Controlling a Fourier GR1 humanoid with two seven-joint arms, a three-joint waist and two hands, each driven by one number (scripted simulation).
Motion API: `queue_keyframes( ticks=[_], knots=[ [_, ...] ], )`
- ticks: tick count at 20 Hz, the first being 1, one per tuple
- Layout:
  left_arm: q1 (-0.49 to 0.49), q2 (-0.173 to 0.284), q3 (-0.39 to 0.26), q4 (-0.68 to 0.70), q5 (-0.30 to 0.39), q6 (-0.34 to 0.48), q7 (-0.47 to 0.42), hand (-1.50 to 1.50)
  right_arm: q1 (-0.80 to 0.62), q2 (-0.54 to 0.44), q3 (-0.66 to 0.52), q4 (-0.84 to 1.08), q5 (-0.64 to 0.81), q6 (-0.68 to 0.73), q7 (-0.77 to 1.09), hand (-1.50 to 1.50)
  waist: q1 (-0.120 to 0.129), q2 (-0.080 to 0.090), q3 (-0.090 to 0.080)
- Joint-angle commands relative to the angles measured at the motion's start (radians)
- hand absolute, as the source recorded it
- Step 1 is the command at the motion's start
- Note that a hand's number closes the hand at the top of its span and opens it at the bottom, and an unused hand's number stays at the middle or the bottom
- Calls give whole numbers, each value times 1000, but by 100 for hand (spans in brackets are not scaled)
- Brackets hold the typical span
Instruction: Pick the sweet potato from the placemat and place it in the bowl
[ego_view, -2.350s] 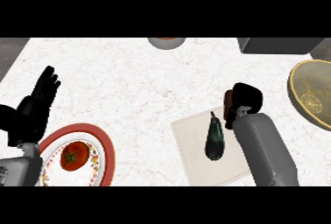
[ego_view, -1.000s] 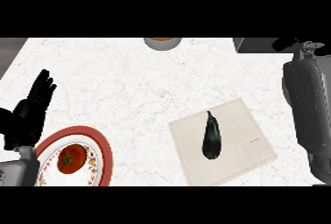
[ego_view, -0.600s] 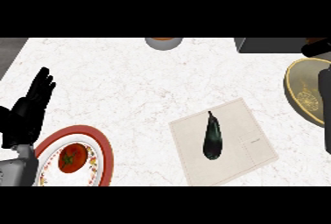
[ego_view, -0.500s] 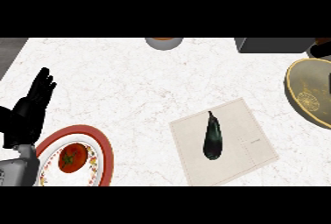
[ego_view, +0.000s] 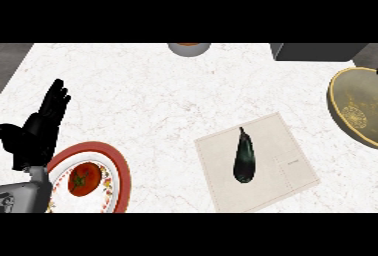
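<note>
A dark, long vegetable (ego_view: 244, 155), which looks like an eggplant rather than a sweet potato, lies on the beige placemat (ego_view: 284, 177) right of centre. The yellow-green bowl (ego_view: 356, 112) sits at the right edge, partly cut off. My left hand (ego_view: 38, 130) rests open at the left edge, fingers up, beside a red-rimmed plate. My right hand is out of the view. Nothing touches the vegetable.
A red-rimmed plate (ego_view: 117, 172) holding a tomato (ego_view: 81, 179) sits at the lower left. A small grey bowl (ego_view: 190, 48) stands at the counter's far edge, and a dark grey box (ego_view: 316, 51) at the far right corner.
My right arm has lifted away from the placemat, swung to the right edge and left the view. The vegetable lies where it did on the placemat. The left hand has stayed still.
</note>
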Motion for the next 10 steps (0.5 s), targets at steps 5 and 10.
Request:
queue_keyframes(
  ticks=[5,10],
  knots=[
    [-4,-1,2,-29,-6,6,17,0,45,-105,-126,269,-99,105,-30,-150,9,6,2],
    [-34,39,49,54,26,-48,-6,0,58,-98,-125,319,-165,138,-205,-150,-2,1,1]
  ],
)
